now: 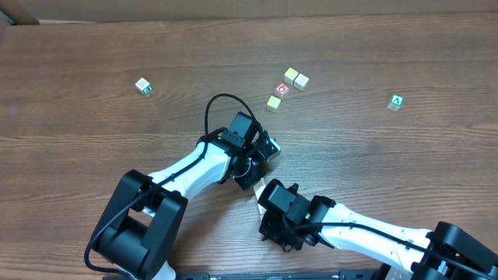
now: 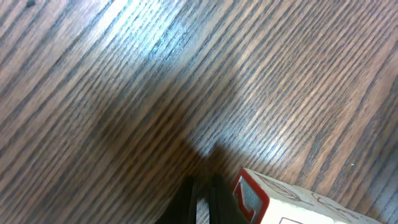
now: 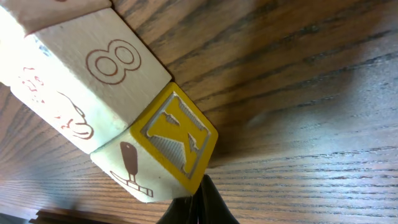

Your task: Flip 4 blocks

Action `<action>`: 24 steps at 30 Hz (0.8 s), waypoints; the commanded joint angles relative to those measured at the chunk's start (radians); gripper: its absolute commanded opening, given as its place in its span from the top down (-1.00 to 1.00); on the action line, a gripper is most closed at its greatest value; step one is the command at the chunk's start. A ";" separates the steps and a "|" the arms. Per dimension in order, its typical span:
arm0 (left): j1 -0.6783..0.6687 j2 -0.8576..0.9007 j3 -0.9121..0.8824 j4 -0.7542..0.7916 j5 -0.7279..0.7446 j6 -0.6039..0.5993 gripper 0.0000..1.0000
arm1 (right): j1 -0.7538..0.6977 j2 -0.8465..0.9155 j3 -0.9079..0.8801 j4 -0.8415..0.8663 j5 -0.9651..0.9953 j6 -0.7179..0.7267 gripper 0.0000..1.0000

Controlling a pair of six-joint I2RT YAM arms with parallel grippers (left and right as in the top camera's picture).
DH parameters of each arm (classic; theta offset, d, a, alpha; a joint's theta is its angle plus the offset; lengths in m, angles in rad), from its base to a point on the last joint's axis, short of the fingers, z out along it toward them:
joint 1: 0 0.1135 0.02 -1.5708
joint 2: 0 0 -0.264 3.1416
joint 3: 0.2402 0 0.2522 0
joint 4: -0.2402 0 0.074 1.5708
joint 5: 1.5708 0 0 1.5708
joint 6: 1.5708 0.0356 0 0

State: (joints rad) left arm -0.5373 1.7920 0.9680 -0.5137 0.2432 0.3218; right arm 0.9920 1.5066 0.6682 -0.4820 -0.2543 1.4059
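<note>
Surface (image 1: 93,47): dark brown wood grain, filling the overhead view. Pale strip (image 1: 233,8) is running along its far edge. Light is glaring off the grain.

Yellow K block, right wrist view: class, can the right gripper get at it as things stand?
Probably yes: the yellow K block lies just ahead of the shut right gripper, nothing between; its jaws must open first.

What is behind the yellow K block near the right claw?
A cream block marked 8, touching the yellow K block. Whatever lies beyond that cream block is hidden in this view.
</note>
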 commanded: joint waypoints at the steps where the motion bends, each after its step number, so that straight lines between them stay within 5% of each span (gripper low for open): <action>1: -0.013 0.051 -0.032 0.010 -0.018 0.035 0.92 | 0.002 -0.001 0.018 0.006 0.019 0.005 0.92; 24: -0.013 0.051 -0.032 0.034 -0.018 0.049 0.92 | 0.002 -0.001 0.018 0.006 0.050 0.009 0.92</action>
State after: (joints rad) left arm -0.5377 1.7966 0.9665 -0.4808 0.2501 0.3462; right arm 0.9920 1.5066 0.6682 -0.4824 -0.2287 1.4101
